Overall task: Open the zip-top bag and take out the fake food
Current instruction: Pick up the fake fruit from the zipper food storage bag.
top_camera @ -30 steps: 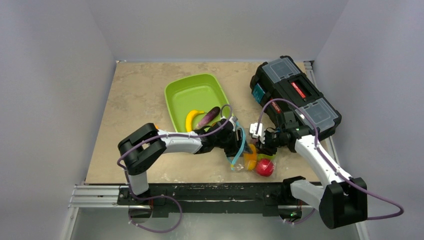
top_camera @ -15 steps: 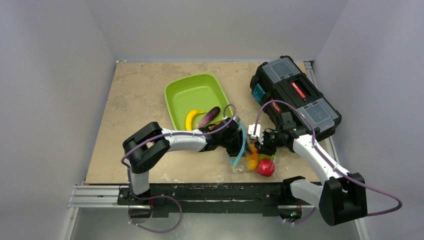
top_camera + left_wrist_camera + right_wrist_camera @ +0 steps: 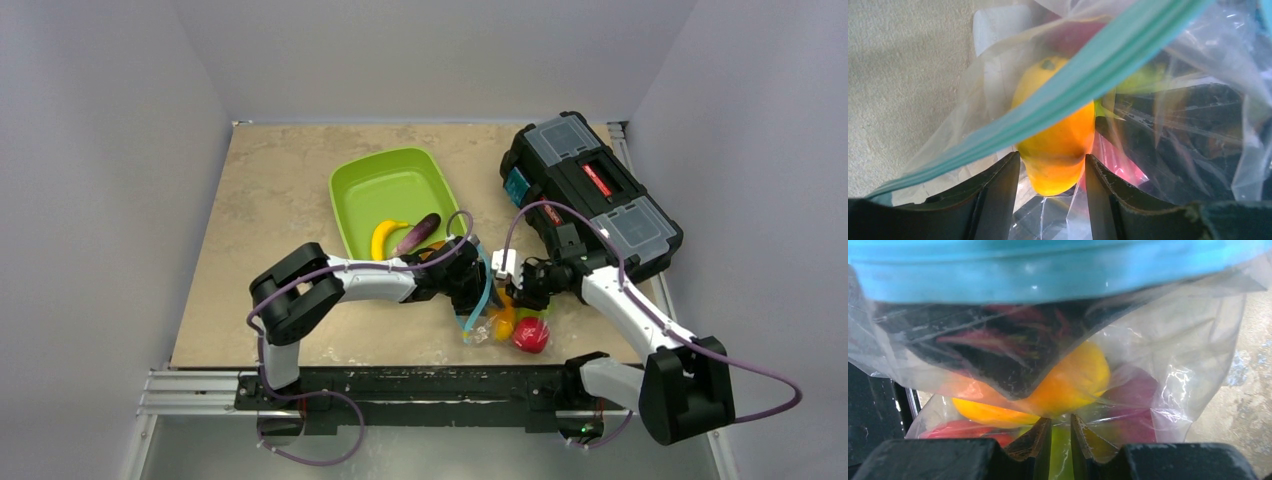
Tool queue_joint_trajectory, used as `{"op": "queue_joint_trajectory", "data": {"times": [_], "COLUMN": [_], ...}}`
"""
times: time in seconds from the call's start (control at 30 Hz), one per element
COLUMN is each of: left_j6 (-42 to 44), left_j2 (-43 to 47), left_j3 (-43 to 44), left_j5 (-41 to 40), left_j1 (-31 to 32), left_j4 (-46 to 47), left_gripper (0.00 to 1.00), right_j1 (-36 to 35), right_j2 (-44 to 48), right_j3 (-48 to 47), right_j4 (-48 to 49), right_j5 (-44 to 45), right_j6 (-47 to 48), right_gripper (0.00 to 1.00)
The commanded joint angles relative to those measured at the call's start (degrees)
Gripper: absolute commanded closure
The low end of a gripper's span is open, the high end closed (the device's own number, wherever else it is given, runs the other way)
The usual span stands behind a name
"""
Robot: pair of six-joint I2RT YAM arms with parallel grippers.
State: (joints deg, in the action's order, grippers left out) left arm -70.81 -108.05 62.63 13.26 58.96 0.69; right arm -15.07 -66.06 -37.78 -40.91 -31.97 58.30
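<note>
The zip-top bag (image 3: 983, 85) is clear crinkly plastic, the fake food (image 3: 1063, 145) glossy, the table (image 3: 270, 190) matt and mottled.

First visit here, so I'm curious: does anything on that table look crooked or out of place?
The black toolbox sits skewed at the table's far right, apparently overhanging its edge. Nothing else stands out.

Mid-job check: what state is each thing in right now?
zip-top bag: mouth looks open
orange piece: inside bag
banana: lying in green tray
eggplant: lying in green tray
toolbox: lid closed
left pincer: jaws apart around orange piece, grip unclear
right pincer: nearly closed on bag film
</note>
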Motion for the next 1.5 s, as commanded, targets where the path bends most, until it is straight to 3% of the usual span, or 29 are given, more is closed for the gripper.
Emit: {"op": "queue_joint_trajectory", "data": {"times": [0.0,0.33,0.87,1.3,1.47], "left_j6": [1.2,-1.0,-3.0,-2.3,-2.6], "left_j2": [-0.4,0.6,0.9,8.0,7.1], "left_j3": [2.0,0.2,1.2,-3.5,-2.8], "left_j5": [-0.8,-2.8,-10.3,-23.2,-23.0], "left_j1": [0.4,0.2,-0.2,-0.3,-0.4], "left_j4": [1.2,1.9,0.1,1.8,1.7], "left_gripper": [0.48,0.44,0.42,0.42,0.43], "right_j1": [-1.2,-1.3,-1.4,-0.3,0.0], "right_j2": [-3.1,-10.8,-20.6,-17.7,-14.7], "right_j3": [-1.1,-8.8,-13.7,-13.2,-12.1], "right_j4": [1.0,-1.7,-1.9,-0.9,-0.2], "right_j5": [1.0,-9.1,-9.2,-12.2,-11.9], "right_j6": [-1.7,-7.8,-11.5,-12.0,-12.2], "right_gripper": [0.82,0.84,0.86,0.85,0.83]}}
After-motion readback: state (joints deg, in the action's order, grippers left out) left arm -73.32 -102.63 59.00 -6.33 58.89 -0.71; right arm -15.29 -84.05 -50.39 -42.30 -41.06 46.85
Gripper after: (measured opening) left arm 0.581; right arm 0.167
